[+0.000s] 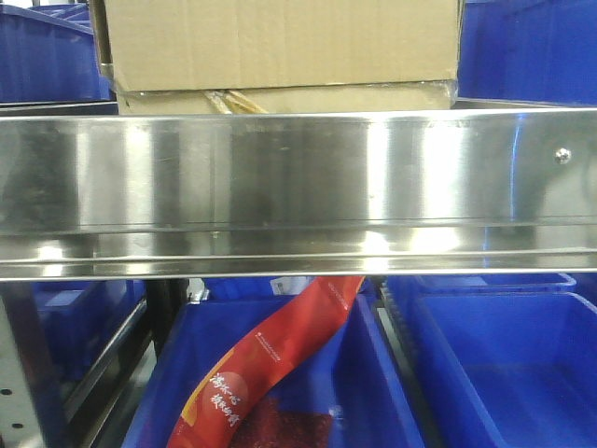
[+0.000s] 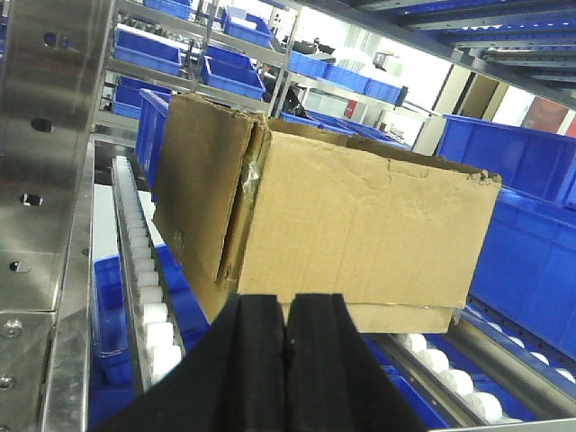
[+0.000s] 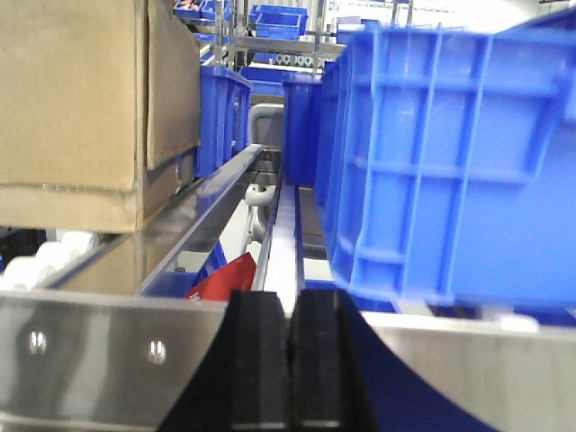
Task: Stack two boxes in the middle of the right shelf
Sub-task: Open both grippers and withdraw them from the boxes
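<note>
**One open box on the tier, both arms empty**

On the steel shelf rail (image 1: 298,187), a single open cardboard box (image 1: 280,42) sits with its flaps folded down. Left gripper (image 2: 286,360) clenched, empty; right gripper (image 3: 288,360) likewise, facing a blue bin (image 3: 450,162). Only one box is in place; next, retreat clear.

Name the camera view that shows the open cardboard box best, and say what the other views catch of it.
The left wrist view is best: the cardboard box stands in the middle of it, showing two faces and a torn corner seam. The front view shows only its front face above the steel shelf rail. The right wrist view catches just one end at the left edge, beside a blue bin.
</note>
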Robot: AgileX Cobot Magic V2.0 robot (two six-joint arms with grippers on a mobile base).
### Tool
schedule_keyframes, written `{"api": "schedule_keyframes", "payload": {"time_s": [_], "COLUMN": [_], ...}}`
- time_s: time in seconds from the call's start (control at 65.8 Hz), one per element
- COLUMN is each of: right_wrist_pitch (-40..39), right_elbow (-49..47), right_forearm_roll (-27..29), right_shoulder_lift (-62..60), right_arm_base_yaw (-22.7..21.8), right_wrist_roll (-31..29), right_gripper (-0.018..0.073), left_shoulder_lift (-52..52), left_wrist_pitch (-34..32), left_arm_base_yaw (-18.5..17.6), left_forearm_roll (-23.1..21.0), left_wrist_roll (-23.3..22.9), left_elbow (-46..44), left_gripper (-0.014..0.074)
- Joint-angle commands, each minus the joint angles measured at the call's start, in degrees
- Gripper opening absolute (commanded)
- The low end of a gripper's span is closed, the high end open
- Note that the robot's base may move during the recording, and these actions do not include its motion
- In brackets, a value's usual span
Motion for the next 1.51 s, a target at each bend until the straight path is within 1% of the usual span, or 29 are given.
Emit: {"api": "schedule_keyframes", "payload": {"time_s": [0.0,0.198,0.274,0.38,1.399,1.49], "right_wrist_pitch": [-1.8,-8.7,-8.8,-6.4,-6.4,-6.4], "right_elbow": [2.3,3.8,3.8,3.8,3.8,3.8], "right_forearm_roll": [0.8,0.8,0.8,0.8,0.8,0.8], "right_shoulder_lift": [-1.3,-1.3,-1.3,-1.3,-1.3,-1.3], "right_arm_base_yaw": [-0.3,-0.3,-0.3,-0.3,-0.3,-0.3], "right_wrist_roll": [-0.6,-0.6,-0.6,-0.6,-0.6,-0.6], "right_gripper": [-0.016,-0.016,-0.016,-0.016,-0.016,-0.016], "left_shoulder_lift": [-0.4,-0.4,-0.4,-0.4,-0.4,-1.4], "left_wrist_pitch": [-1.0,-1.0,-1.0,-1.0,-1.0,-2.0], "left_arm_base_yaw": [0.3,0.3,0.3,0.3,0.3,0.9], "left_forearm_roll": [-0.2,-0.2,-0.2,-0.2,-0.2,-0.6], "left_wrist_roll": [0.0,0.0,0.0,0.0,0.0,0.0], "left_elbow": [0.0,0.0,0.0,0.0,0.1,2.0], "left_gripper": [-0.0091,-0.0091,-0.0091,-0.0091,-0.0091,-0.0091]}}
